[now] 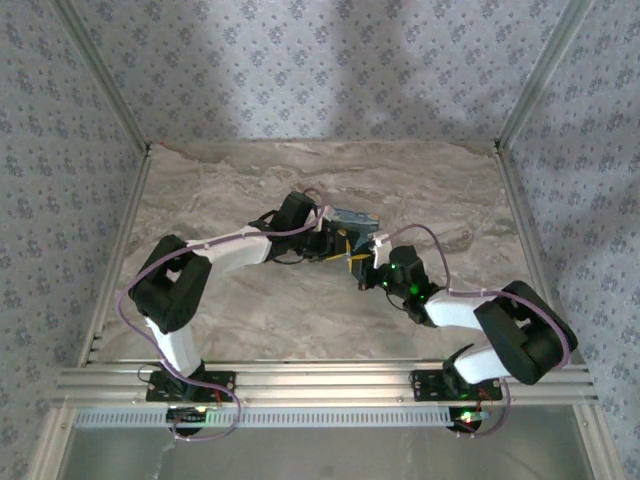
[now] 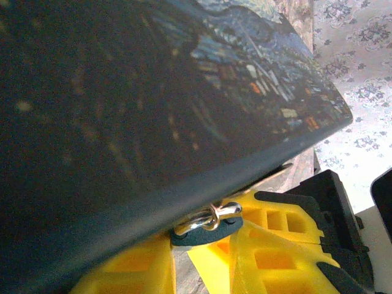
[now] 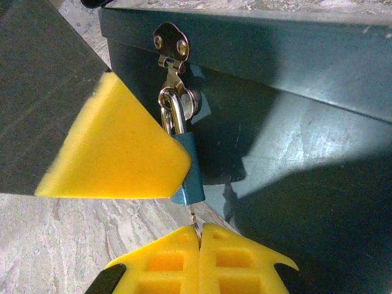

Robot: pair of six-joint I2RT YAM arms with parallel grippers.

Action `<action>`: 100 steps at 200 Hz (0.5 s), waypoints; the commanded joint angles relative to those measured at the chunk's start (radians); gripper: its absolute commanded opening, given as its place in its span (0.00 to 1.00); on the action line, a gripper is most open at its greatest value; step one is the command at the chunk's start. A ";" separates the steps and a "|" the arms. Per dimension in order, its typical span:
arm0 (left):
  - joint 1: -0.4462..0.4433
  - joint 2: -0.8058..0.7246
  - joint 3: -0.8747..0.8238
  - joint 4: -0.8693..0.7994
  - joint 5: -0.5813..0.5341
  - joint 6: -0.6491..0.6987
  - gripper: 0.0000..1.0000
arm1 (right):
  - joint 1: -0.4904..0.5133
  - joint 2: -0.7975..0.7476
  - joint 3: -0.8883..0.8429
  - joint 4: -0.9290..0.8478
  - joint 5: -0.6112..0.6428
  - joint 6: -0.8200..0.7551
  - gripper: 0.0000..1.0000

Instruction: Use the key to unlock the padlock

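The right gripper (image 3: 199, 233) is pinching the thin, slippery key (image 3: 195, 220). The left gripper's (image 1: 342, 250) jaws are part shut. The hard little padlock (image 3: 188, 168) is dangling, so steady its body.

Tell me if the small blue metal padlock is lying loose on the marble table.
No, the padlock hangs by its silver shackle from the riveted metal hasp.

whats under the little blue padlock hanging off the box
The slim key juts down from the padlock, pinched between the shut yellow fingers of the right gripper. The keyhole and the key's tip are covered, so how deep it sits cannot be seen.
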 commanded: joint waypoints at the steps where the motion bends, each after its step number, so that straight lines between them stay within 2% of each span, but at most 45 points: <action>1: -0.015 -0.032 0.023 -0.003 0.057 -0.003 0.24 | -0.011 0.000 0.057 0.071 -0.007 -0.019 0.00; 100: -0.018 -0.011 0.015 -0.001 0.053 -0.003 0.24 | -0.026 0.018 0.113 0.095 -0.048 -0.010 0.00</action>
